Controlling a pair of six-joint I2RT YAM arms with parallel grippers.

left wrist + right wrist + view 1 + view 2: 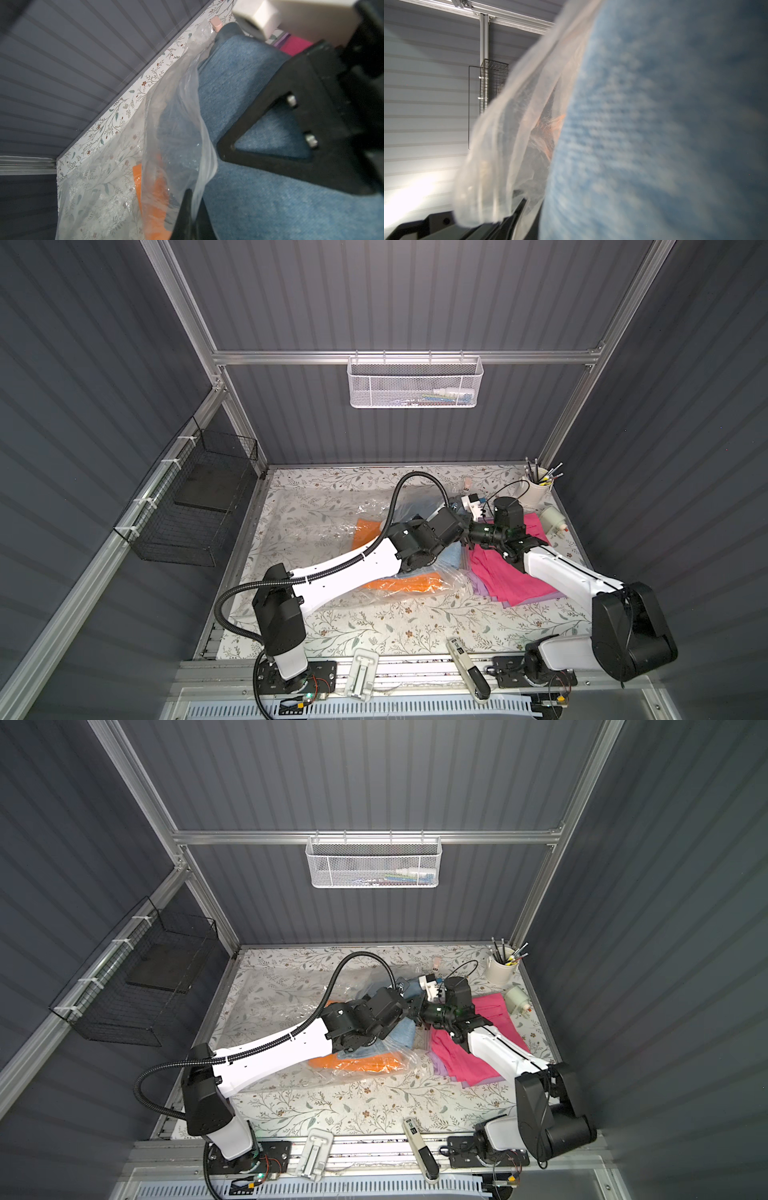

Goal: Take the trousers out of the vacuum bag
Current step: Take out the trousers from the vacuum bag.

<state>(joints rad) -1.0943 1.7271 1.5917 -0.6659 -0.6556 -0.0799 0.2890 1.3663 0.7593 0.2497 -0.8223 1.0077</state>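
Note:
The clear vacuum bag (pixel 324 510) lies crinkled across the flowered table (pixel 415 626). The orange trousers (pixel 409 584) sit inside it. The light blue denim trousers (pixel 451 558) stick out of the bag's right end, under both wrists. The hot pink trousers (pixel 503 576) lie on the lilac trousers (pixel 482 587) outside the bag at right. My left gripper (pixel 192 200) is shut on the bag's film (pixel 176 116). My right gripper (pixel 529 209) is shut on the denim trousers (pixel 654 124), and one of its black fingers (pixel 270 116) lies on that cloth.
A white cup of pens (pixel 536 489) and a white cylinder (pixel 552 518) stand at the back right. A white mesh basket (pixel 415 381) hangs on the back wall and a black wire basket (pixel 199 506) on the left wall. Two tools (pixel 361 672) (pixel 467 668) lie at the front edge.

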